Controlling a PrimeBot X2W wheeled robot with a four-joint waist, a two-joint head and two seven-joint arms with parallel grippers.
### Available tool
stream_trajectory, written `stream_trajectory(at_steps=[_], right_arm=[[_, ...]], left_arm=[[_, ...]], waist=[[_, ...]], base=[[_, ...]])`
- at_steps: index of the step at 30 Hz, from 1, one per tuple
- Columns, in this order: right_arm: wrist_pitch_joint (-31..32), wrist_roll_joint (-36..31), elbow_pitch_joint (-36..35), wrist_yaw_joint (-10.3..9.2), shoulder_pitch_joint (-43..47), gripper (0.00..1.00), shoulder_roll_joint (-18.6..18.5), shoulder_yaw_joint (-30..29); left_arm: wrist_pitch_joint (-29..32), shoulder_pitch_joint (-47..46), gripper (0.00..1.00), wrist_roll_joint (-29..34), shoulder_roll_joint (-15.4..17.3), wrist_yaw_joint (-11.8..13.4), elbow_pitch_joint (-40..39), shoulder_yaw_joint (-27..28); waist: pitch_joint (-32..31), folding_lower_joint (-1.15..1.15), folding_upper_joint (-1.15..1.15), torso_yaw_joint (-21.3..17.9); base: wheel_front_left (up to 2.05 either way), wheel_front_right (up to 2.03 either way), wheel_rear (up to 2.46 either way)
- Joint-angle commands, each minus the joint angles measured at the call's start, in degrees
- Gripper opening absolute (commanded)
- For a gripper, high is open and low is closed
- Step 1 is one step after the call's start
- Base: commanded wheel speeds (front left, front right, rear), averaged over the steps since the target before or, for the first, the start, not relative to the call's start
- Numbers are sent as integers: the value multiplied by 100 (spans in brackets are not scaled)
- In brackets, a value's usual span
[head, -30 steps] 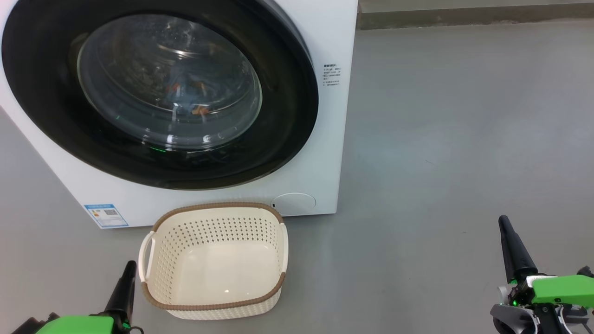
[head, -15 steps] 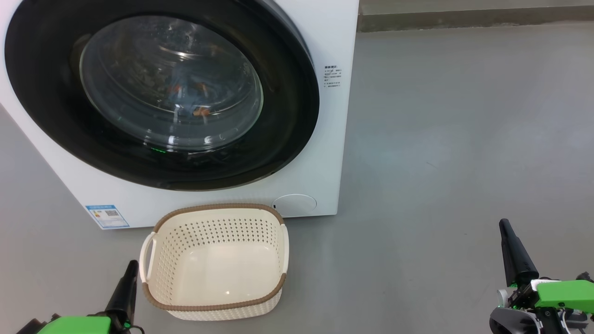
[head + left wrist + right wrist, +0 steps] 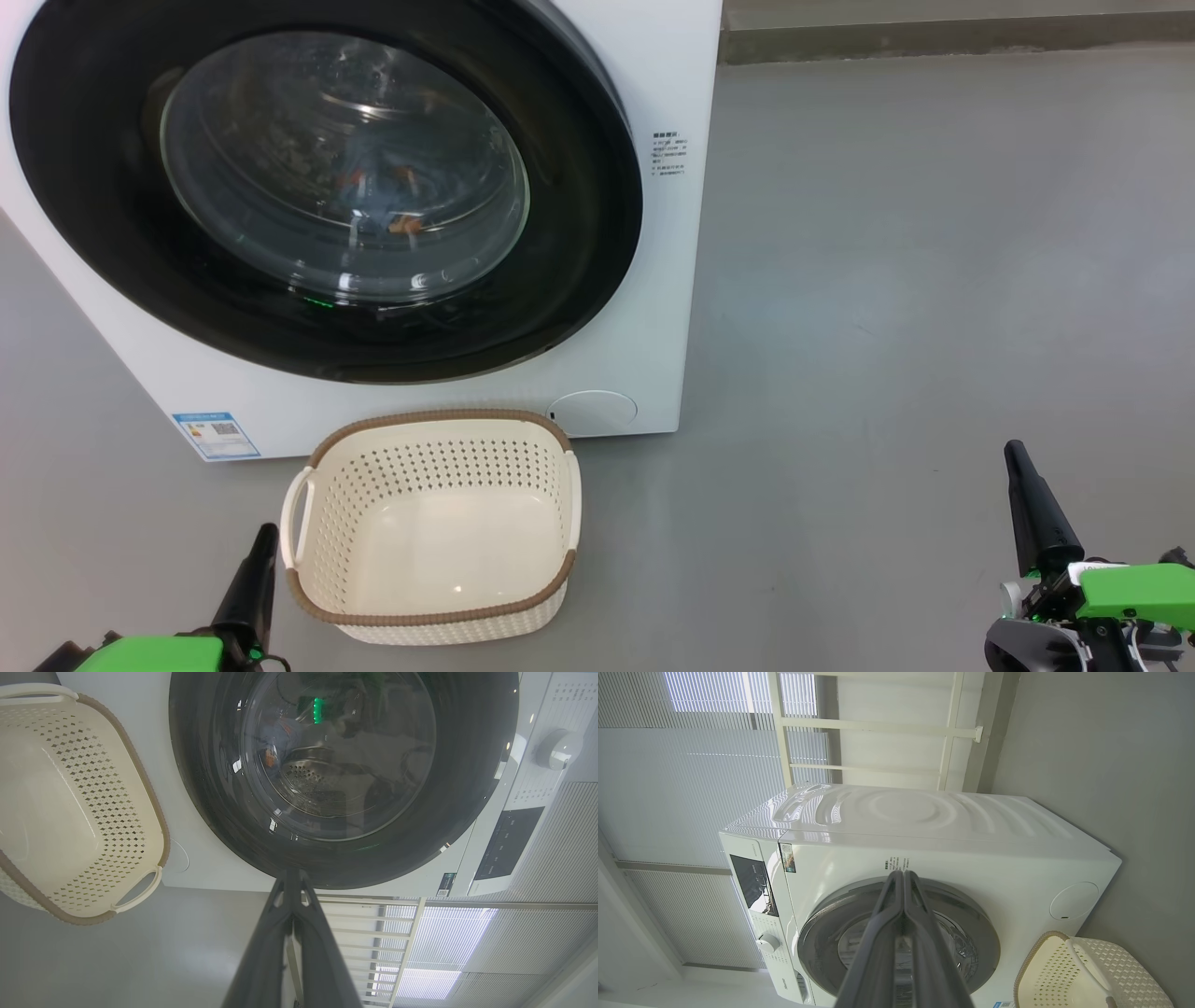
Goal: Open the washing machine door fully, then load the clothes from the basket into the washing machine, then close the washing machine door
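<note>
A grey floor (image 3: 887,280) runs up to a low wall ledge behind. On it stands the washing machine (image 3: 658,327), its door (image 3: 579,233) closed flat against the front. The clothes (image 3: 378,191) lie inside the drum, blue with orange specks behind the glass. The basket (image 3: 439,413) sits on the floor just in front of the machine, its bare bottom showing. The left gripper (image 3: 264,539) hangs beside the basket's left handle, fingers pressed together and holding nothing. The right gripper (image 3: 1019,467) is well off to the right, its fingers also together and holding nothing. Compared with a second ago, the camera has tipped slightly; the rest is unchanged.
</note>
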Motion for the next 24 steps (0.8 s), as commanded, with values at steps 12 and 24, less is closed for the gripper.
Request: stream_trajectory(at_steps=[12,24], right_arm=[[50,63,-178,7,-63,0,-25,97],[50,62,-178,7,-63,0,-25,97]], left_arm=[[19,-273,0,-37,60,2,-100,201],[21,-273,0,-34,58,1,-100,204]], waist=[[0,0,0,0],[0,0,0,0]], base=[[0,0,0],[0,0,0]])
